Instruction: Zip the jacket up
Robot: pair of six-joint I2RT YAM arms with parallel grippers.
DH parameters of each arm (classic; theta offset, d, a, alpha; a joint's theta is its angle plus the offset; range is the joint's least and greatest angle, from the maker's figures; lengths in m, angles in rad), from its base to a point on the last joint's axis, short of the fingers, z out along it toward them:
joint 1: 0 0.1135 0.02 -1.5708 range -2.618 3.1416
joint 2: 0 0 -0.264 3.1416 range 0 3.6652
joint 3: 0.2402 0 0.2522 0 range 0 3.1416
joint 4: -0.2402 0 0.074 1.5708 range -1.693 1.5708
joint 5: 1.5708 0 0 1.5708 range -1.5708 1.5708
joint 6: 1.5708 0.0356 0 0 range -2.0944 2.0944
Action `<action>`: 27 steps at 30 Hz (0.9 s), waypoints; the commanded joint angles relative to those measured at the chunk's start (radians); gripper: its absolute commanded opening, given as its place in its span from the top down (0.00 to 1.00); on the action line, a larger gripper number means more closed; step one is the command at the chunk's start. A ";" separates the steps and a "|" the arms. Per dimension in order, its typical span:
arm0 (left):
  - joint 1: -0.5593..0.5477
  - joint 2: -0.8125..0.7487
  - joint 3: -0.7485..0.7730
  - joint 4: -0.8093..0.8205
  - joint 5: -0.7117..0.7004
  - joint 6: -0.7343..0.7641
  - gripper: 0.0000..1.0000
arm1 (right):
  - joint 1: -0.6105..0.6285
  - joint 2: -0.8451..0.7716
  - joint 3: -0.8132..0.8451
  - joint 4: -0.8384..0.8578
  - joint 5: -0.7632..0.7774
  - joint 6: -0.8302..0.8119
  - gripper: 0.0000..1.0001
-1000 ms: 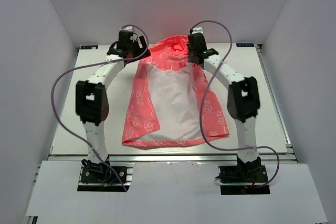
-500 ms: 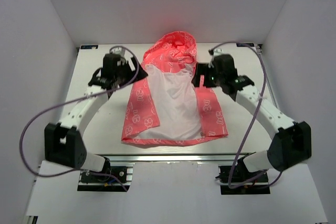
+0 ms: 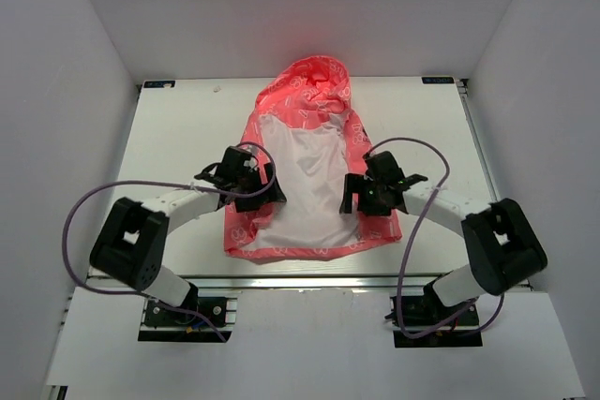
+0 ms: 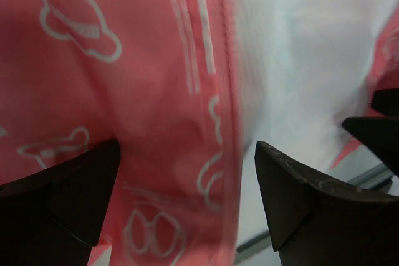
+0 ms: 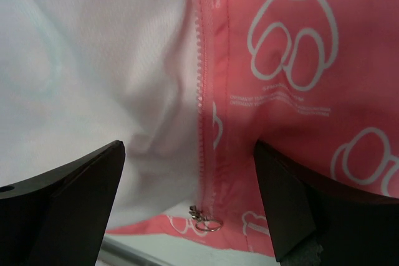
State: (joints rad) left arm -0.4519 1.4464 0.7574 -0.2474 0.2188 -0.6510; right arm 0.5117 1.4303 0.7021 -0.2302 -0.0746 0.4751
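White table [image 3: 178, 138] is bearing the jacket [image 3: 300, 185], lying spread apart — nothing zipped yet; left gripper [image 4: 187, 147] and right gripper [image 5: 188, 154] are hovering over its front edges, jaws spread.

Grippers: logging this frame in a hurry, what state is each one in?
Left gripper: open above the jacket, holding nothing.
Right gripper: open above the zipper teeth, holding nothing.

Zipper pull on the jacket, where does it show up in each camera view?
Top external: too small to make out.
Left wrist: not in it.
Right wrist: zipper pull at bottom centre, below the zipper teeth, between the right gripper fingers.
Shared landmark: the white lining, visible in all three views.
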 commanded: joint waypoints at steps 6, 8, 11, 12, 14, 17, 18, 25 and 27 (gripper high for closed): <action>0.076 0.377 0.341 0.025 -0.059 0.100 0.02 | -0.032 0.330 0.331 0.098 0.147 -0.050 0.11; 0.110 0.434 0.414 0.043 -0.009 0.117 0.02 | -0.059 0.384 0.451 0.083 0.154 -0.070 0.10; 0.145 0.515 0.590 -0.022 0.008 0.157 0.02 | -0.082 0.470 0.618 0.013 0.177 -0.099 0.11; 0.145 0.532 0.671 -0.053 -0.010 0.169 0.02 | -0.084 0.493 0.654 -0.015 0.188 -0.108 0.11; 0.147 0.522 0.706 -0.113 -0.033 0.191 0.02 | -0.082 0.487 0.691 -0.064 0.187 -0.118 0.11; 0.147 0.442 0.654 -0.170 -0.062 0.172 0.02 | -0.084 0.415 0.637 -0.093 0.190 -0.122 0.11; 0.147 0.415 0.628 -0.184 -0.068 0.165 0.02 | -0.082 0.365 0.622 -0.106 0.202 -0.121 0.11; 0.144 0.113 0.216 -0.153 -0.127 0.096 0.02 | -0.073 0.167 0.435 -0.175 0.197 -0.112 0.11; 0.144 0.030 0.163 -0.130 -0.157 0.108 0.02 | -0.065 0.125 0.410 -0.184 0.184 -0.112 0.11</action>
State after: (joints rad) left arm -0.3061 1.5711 0.9779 -0.3981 0.1196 -0.5388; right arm 0.4355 1.6024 1.1492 -0.3695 0.1127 0.3729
